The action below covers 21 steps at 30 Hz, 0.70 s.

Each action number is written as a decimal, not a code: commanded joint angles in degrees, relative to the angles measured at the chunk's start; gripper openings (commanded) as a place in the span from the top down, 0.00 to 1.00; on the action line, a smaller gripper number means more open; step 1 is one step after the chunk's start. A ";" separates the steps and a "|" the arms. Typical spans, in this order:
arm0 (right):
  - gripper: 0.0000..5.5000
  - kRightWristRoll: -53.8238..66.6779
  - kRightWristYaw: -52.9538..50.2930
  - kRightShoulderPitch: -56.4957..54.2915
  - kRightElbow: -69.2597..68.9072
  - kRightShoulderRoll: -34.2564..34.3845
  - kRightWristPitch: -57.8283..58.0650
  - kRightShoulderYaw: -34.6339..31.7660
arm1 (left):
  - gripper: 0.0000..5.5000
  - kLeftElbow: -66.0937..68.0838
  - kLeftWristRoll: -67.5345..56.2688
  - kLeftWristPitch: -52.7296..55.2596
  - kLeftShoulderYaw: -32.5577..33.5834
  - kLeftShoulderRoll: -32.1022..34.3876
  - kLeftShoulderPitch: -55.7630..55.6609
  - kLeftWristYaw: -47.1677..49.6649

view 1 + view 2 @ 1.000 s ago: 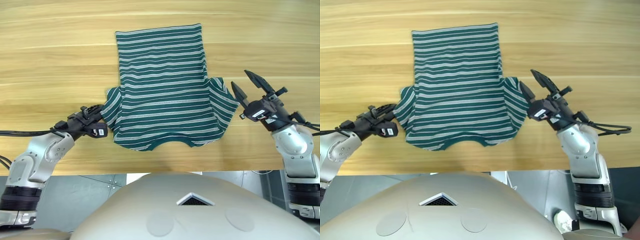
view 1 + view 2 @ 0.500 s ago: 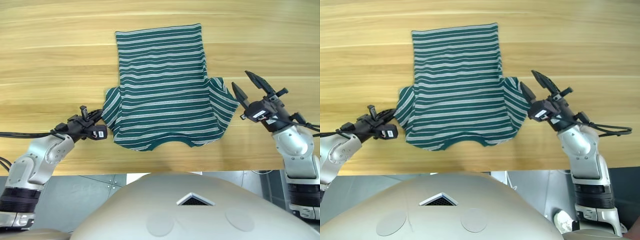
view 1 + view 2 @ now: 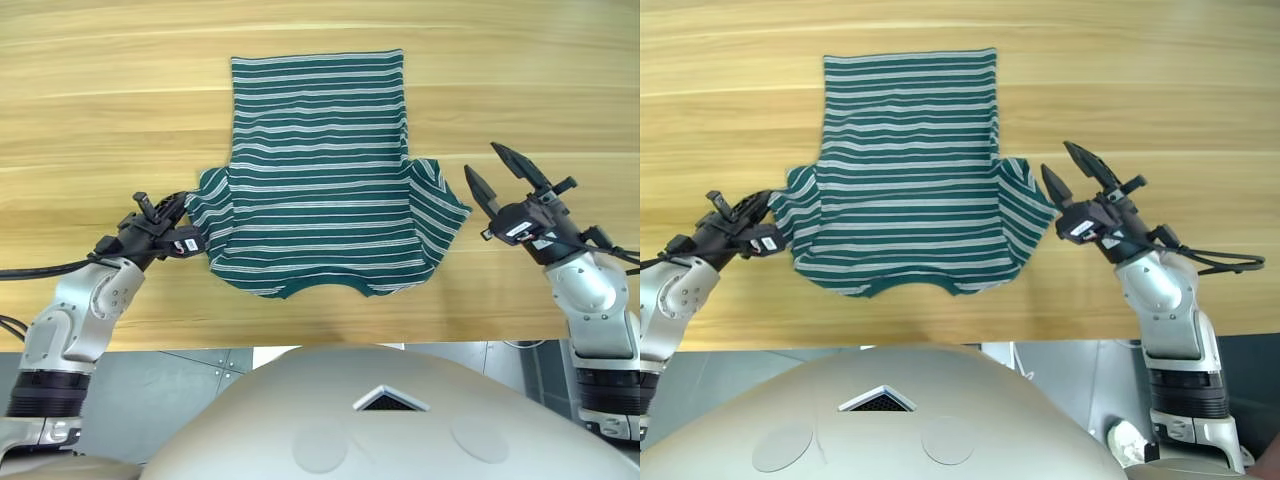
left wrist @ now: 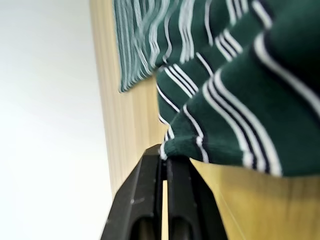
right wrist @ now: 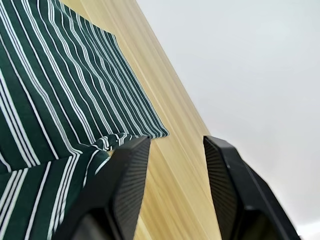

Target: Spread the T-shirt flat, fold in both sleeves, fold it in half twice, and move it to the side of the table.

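Note:
The green T-shirt [image 3: 320, 170] with white stripes lies on the wooden table [image 3: 110, 120], hem toward the far side and collar toward me. My left gripper [image 3: 186, 206] is shut on the edge of the left sleeve [image 3: 207, 210], and the pinched cloth [image 4: 200, 145] shows at the fingertips in the left wrist view. My right gripper [image 3: 496, 171] hovers open just right of the right sleeve [image 3: 438, 205], apart from it. In the right wrist view the sleeve [image 5: 45, 180] lies beside the spread fingers [image 5: 125, 185].
Bare wood stretches wide on both sides of the shirt and beyond its hem. The table's near edge [image 3: 300, 340] runs just below the collar.
My left gripper has pulled the left sleeve outward to the left and a little away from me, and the shirt's near part has shifted left with it. The right arm has held still.

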 commanded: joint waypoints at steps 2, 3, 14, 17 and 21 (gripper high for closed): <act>0.64 -0.55 0.41 -0.23 0.17 0.36 -0.38 0.67 | 0.99 -3.98 -1.93 -0.38 1.50 -0.75 -1.44 0.86; 0.64 -0.65 0.36 -0.22 0.26 0.39 -0.39 0.80 | 0.99 -4.56 -2.11 -0.33 1.93 -0.78 -1.60 0.91; 0.64 -1.50 0.55 -0.83 0.04 1.22 0.05 2.07 | 0.99 -3.01 -2.26 -4.52 -6.40 -3.65 -3.78 -1.18; 0.64 -1.51 0.55 -0.41 -0.16 1.13 0.03 1.92 | 0.99 -1.72 -1.44 -5.33 -8.96 -3.42 -4.39 -2.25; 0.64 -1.79 0.29 -0.19 -0.05 1.41 0.01 2.11 | 0.99 -0.92 -1.37 -5.87 -11.11 -3.41 -5.74 -3.62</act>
